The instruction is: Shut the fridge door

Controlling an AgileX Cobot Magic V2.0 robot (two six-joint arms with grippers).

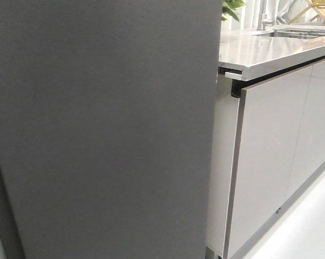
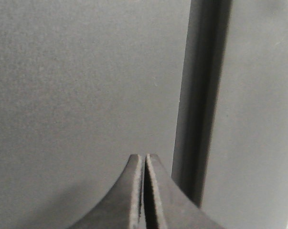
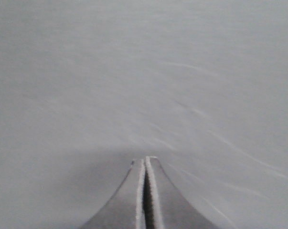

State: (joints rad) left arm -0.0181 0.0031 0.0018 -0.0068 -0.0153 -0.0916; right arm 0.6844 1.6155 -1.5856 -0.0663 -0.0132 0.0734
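Note:
A tall flat matte dark-grey face, which I take for the fridge door (image 1: 103,129), fills the left two thirds of the front view; its lining, seal and bins are hidden. Neither gripper shows in the front view. In the left wrist view my left gripper (image 2: 144,156) is shut and empty, its tips very close to the dark-grey face (image 2: 81,86), just beside a dark vertical seam (image 2: 201,105) with another grey panel (image 2: 258,114) past it. In the right wrist view my right gripper (image 3: 144,160) is shut and empty, tips close to a plain grey surface (image 3: 144,71); I cannot tell if they touch.
Right of the dark face stand glossy pale-grey cabinet doors (image 1: 270,156) under a grey countertop (image 1: 270,48) with a sink (image 1: 297,33) and a plant (image 1: 231,8) behind. White floor (image 1: 313,226) shows at the lower right.

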